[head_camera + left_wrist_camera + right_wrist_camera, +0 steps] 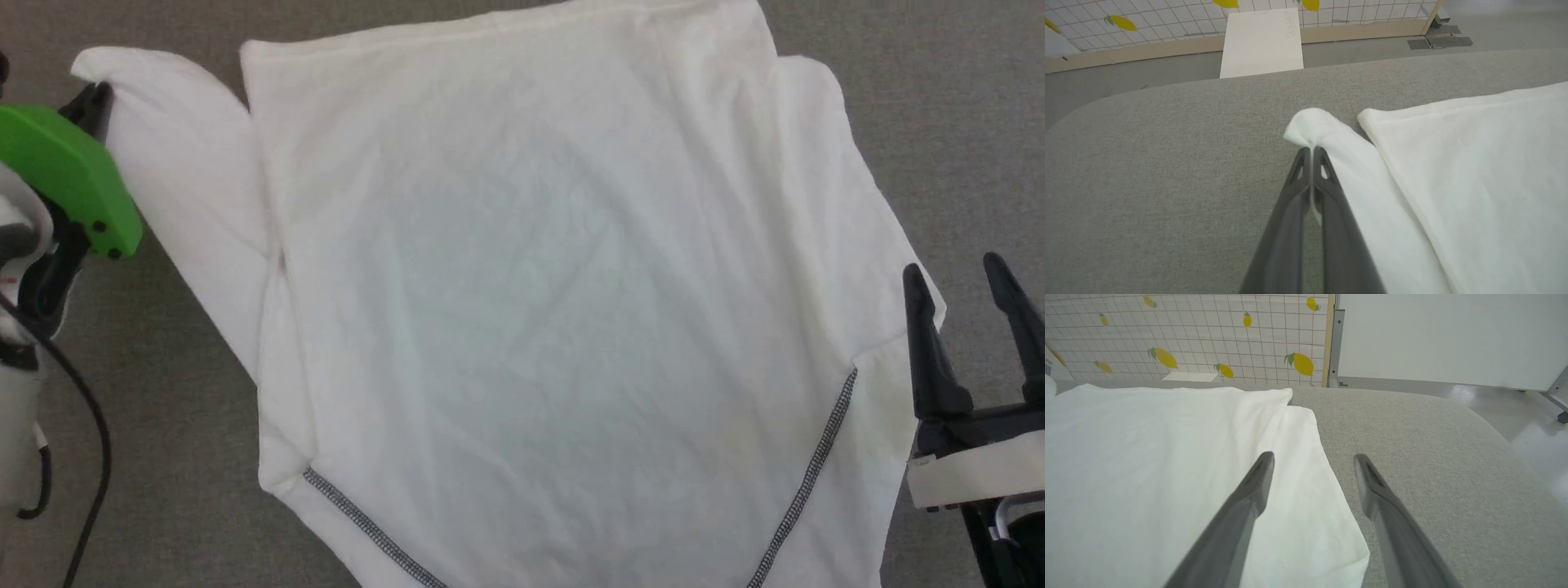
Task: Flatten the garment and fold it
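The grey fabric-covered bench [163, 408] carried everything. The garment [531, 286], white and lightly creased, lay spread flat across the bench's middle, its broad body panel taking up most of the head view. A long sleeve [188, 188] ran down the panel's left side, angled outward at its far end, with a strip of bare bench between that end and the panel's corner. On the right a shorter folded flap [849, 188] stuck out from under the panel's edge. Two narrow grey-and-white trim lines [367, 531] slanted across the near part of the garment, one on each side.

Beyond the bench, the wrist views showed a tiled wall with lemon prints [1208, 335], a plain white panel [1453, 335] and a white box [1261, 41] standing on the floor.

The left arm's green housing [65, 171] sat at the far left. The left jaws were pressed fully together, pinching the far tip of the sleeve; a small puff of fabric bulged just past the dark fingers [1290, 212].

The right jaws stood wide apart and held nothing, at the garment's near right edge. One of the right fingers [1249, 498] hung over the white cloth, the other over bare bench.
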Controlling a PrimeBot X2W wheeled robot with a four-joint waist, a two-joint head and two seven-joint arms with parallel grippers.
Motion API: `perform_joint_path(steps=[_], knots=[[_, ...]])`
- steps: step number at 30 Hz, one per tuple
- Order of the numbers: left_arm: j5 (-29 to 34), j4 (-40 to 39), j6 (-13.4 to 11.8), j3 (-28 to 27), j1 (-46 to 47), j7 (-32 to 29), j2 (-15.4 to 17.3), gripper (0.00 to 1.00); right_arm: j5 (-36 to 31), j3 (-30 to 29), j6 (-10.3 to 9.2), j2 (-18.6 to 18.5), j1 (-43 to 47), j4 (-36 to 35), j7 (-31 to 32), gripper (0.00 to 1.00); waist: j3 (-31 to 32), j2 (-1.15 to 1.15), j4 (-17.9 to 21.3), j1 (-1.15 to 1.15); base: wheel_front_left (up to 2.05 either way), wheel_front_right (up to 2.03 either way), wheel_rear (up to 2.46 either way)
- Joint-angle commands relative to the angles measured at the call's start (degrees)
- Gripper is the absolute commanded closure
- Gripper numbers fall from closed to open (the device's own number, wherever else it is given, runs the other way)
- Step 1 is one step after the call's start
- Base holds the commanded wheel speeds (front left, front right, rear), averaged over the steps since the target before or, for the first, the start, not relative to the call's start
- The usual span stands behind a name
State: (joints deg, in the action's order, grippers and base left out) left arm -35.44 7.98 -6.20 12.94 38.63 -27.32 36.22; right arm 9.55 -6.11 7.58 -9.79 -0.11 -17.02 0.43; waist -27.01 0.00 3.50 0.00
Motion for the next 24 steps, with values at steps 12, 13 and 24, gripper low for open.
perform_joint_path(steps=[12,13,24], knots=[[-6.28,-4.64,-2.45,-13.43,-15.11,4.82,8.1,1.0,-1.91,-2.65,-0.09,3.38,5.23,-0.55,0.6,0.0,13.63,0.0,-4.28,0.0,0.0,0.0,0.0],[-6.57,-5.26,-2.75,-14.35,-16.42,5.15,8.33,1.0,-2.04,-2.96,-0.09,3.55,5.56,-0.69,0.67,0.0,14.13,0.0,-4.57,0.0,0.0,0.0,0.0],[-10.11,-15.45,-5.36,-23.56,-33.0,9.75,6.03,1.0,-3.49,-4.3,-0.09,5.66,8.55,-2.41,1.5,0.0,19.05,0.0,-6.76,0.0,0.0,0.0,0.0]])
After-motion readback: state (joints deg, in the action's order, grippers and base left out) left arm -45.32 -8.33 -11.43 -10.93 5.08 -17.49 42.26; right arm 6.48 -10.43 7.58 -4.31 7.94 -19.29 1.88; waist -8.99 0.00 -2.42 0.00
